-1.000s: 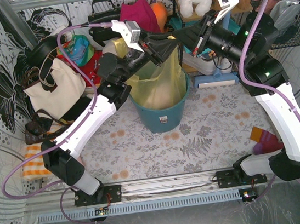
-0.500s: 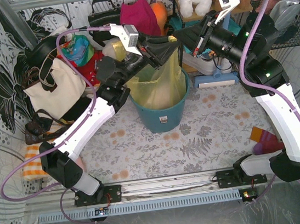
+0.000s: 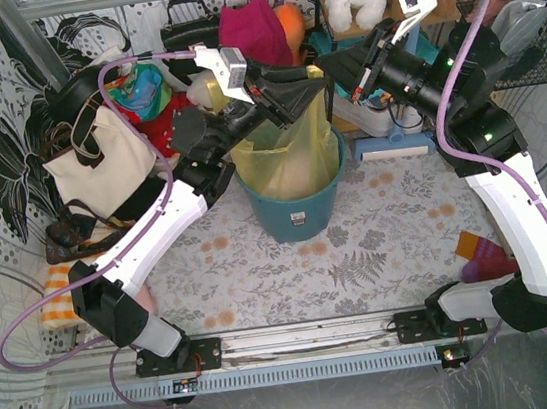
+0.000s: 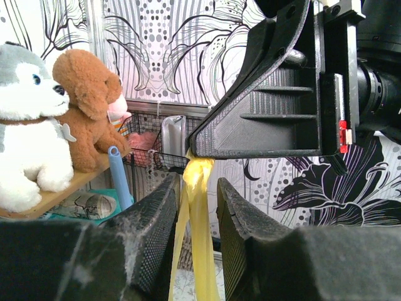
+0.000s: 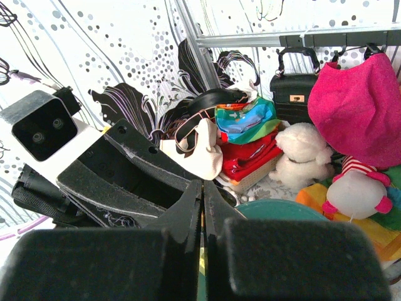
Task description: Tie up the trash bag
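Looking from above first, the trash bag (image 3: 288, 157) sits in the bin (image 3: 300, 211) at the far middle of the table (image 3: 262, 267), its yellow film drawn up to a point above the rim. The left gripper (image 3: 310, 87) and right gripper (image 3: 327, 60) meet at that point, tip to tip, well apart from the tote bag (image 3: 98, 172) on the left.

From the left wrist, the bag's top shows as a narrow, twisted yellow strip hanging straight down. The right gripper pinches its upper end, jaws closed on it. The left gripper's fingers stand partly apart on either side of the strip just below. Whether they press the film I cannot tell.

From the right wrist, the fingers are shut together with only a sliver of yellow in the seam between them.

The film looks thin, soft and slick, and the load seems light, with something pale showing through. It should bunch and twist easily, but it could slip from a loose pinch or tear under a hard pull. The twisted strip, close under the upper pinch, seems the best place to take hold.
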`<action>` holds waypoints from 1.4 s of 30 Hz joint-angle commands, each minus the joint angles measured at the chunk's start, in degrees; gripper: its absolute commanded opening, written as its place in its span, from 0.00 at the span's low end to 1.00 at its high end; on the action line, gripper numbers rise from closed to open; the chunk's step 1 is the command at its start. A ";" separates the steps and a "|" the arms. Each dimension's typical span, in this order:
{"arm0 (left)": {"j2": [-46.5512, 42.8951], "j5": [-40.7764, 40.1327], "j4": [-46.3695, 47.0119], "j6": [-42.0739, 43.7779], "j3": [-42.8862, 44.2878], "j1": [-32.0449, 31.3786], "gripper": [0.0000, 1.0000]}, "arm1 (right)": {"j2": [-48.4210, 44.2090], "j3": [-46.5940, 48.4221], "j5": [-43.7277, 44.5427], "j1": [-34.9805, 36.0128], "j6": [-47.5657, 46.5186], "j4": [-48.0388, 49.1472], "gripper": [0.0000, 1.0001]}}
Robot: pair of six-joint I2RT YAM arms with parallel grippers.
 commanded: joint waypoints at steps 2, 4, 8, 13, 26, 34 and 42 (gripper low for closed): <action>-1.01 0.11 3.51 -1.08 0.19 -0.12 0.37 | -0.98 -0.46 0.29 0.08 -0.04 2.97 0.00; -0.59 0.26 3.52 -1.54 0.60 -0.16 0.36 | -0.98 -0.54 0.20 0.07 -0.10 3.01 0.00; 0.86 1.02 3.64 -2.80 2.41 -0.15 0.26 | -1.28 -1.14 0.19 0.06 -0.51 2.97 0.00; 1.57 2.32 2.77 -3.96 3.58 -0.16 0.00 | -1.69 -1.83 0.52 0.08 -0.75 3.48 0.00; -5.63 4.44 6.54 -4.12 -7.01 -0.35 0.00 | 1.12 2.45 -2.73 0.08 -3.10 3.15 0.17; -7.22 6.58 11.84 -6.50 -11.64 -0.36 0.00 | 10.32 12.74 -13.69 0.38 -3.29 0.11 0.45; -9.35 9.31 16.45 -7.77 -16.76 -0.44 0.00 | 19.27 22.05 -23.20 3.25 -6.04 -2.40 0.54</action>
